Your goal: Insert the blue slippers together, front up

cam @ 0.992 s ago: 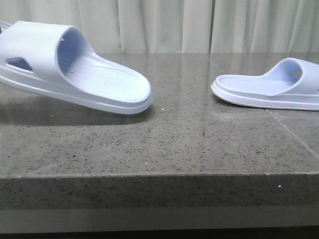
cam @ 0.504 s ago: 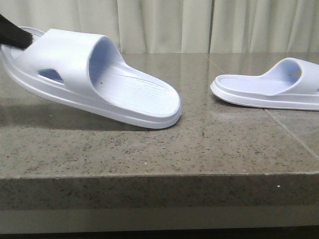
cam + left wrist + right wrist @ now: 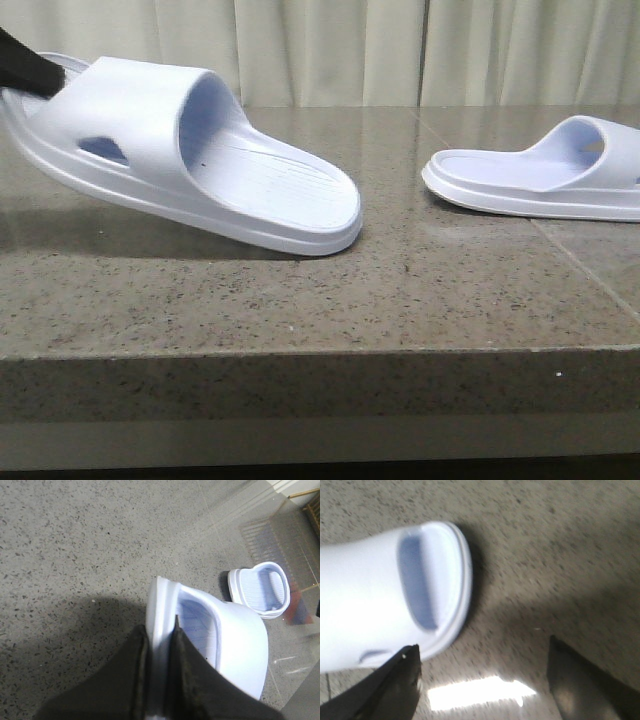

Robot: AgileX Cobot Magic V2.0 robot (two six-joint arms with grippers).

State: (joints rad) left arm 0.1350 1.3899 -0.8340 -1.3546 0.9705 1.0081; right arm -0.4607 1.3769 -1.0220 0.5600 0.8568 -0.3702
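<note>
Left gripper (image 3: pixel 159 680) pinching slipper (image 3: pixel 190 150) by its toe rim, heel dipped toward other slipper (image 3: pixel 540 180) near counter's (image 3: pixel 320 300) right edge, probably for nesting. Right gripper (image 3: pixel 482 685) spread wide, holding nothing.

Both slippers I handle are pale lavender-blue: the near slipper (image 3: pixel 190 160) has fine ridged lines on its footbed, and so does the far slipper (image 3: pixel 540 180). My left gripper (image 3: pixel 159 645) is black. The table (image 3: pixel 400 290) is grey-brown speckled stone.

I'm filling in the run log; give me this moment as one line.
left gripper: shut on left slipper, toe end raised | right gripper: open beside right slipper | slippers apart
</note>
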